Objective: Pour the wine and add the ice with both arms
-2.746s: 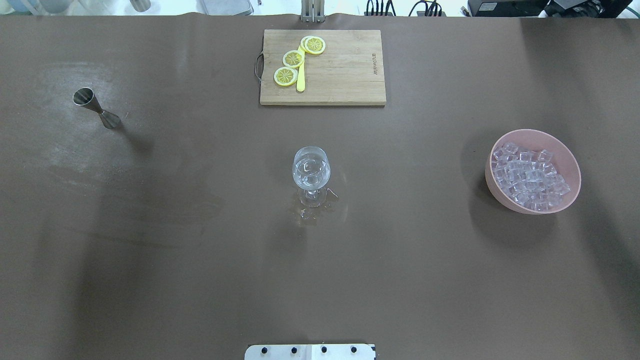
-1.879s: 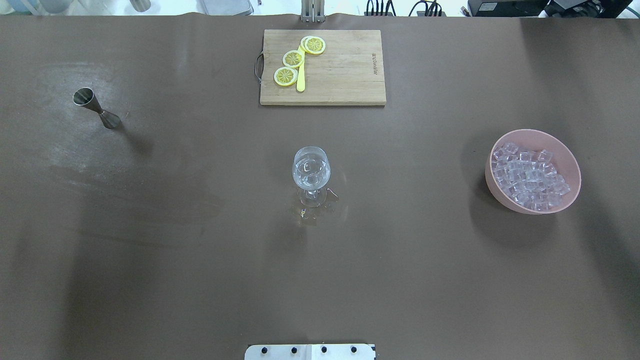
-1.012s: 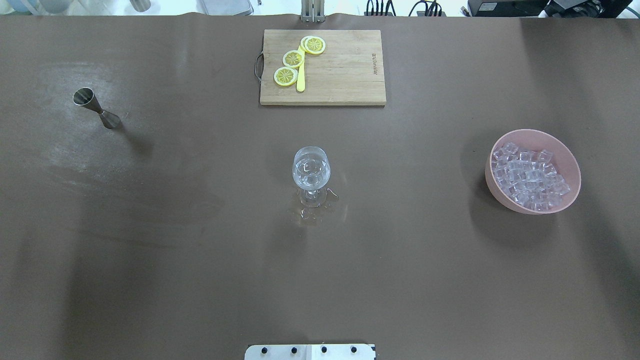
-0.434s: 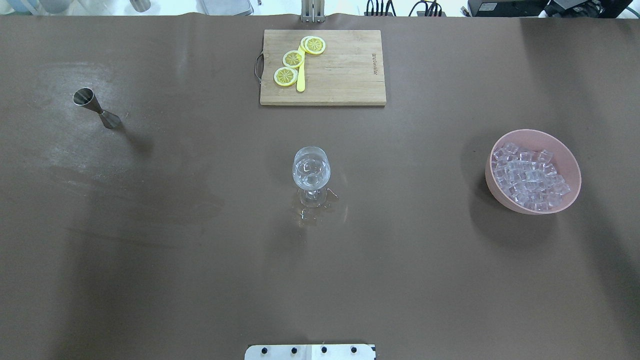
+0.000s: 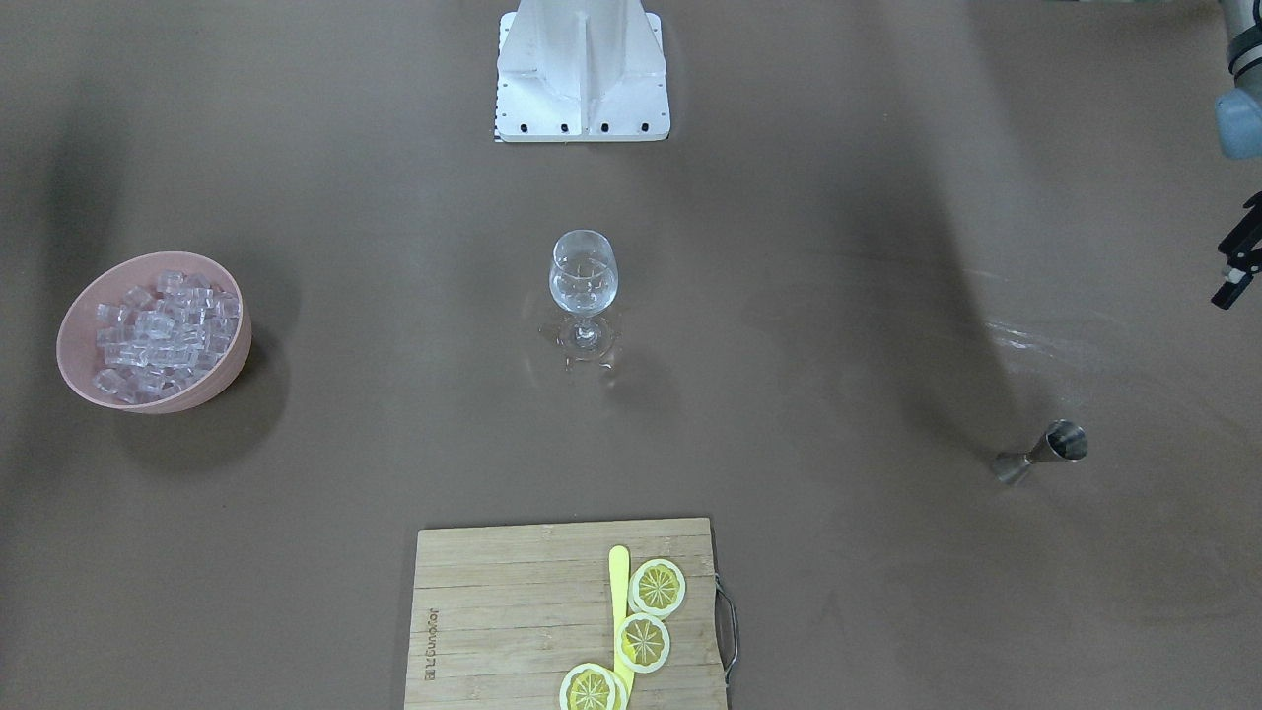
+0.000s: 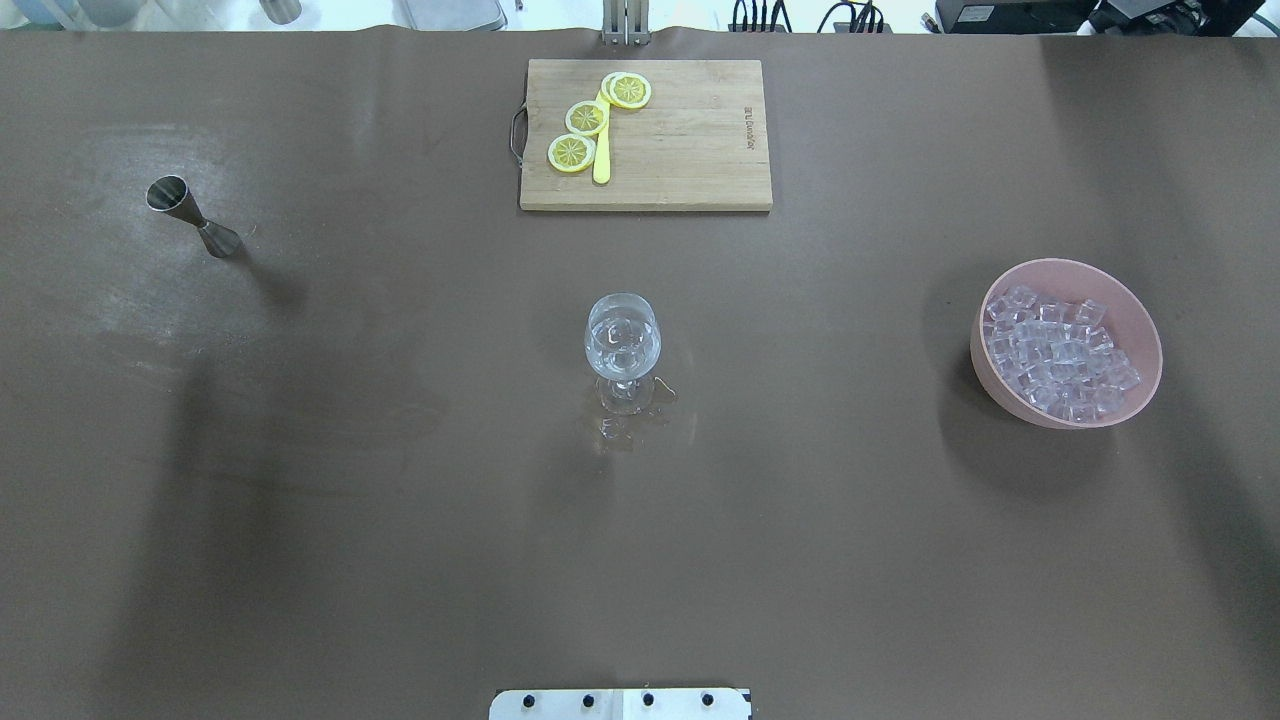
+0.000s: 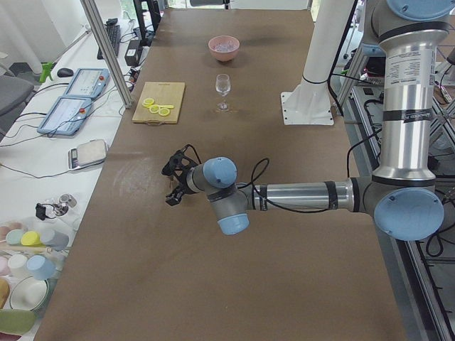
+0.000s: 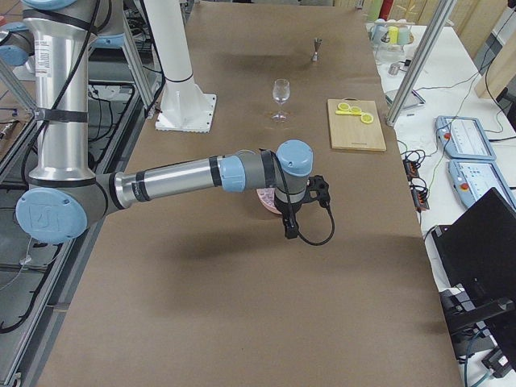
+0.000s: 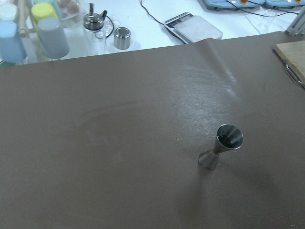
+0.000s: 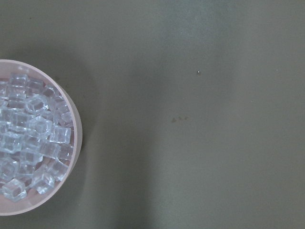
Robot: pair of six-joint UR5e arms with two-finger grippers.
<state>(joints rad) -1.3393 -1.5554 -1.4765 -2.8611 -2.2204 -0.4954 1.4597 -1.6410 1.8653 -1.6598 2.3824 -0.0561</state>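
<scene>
Front-facing view: wine glass [image 5: 584,276] upright at mid-bench, clear cubes inside and a wet patch at its foot; the ice [image 5: 163,330] heaped in a pink bowl [image 5: 233,367] well apart on the robot's right; steel jigger [image 5: 1043,454] on its left, near the left tool [image 5: 1234,271], which is cut by the frame so that spread or pressed together cannot be told. Right side view: right tool [image 8: 291,230] hung point-down near the bowl, state likewise not to be told. Wrist views: jigger and bowl seen below; the ice step is judged near done, and a further cube would require the right tool to be lowered into the bowl and closed on one cube.
</scene>
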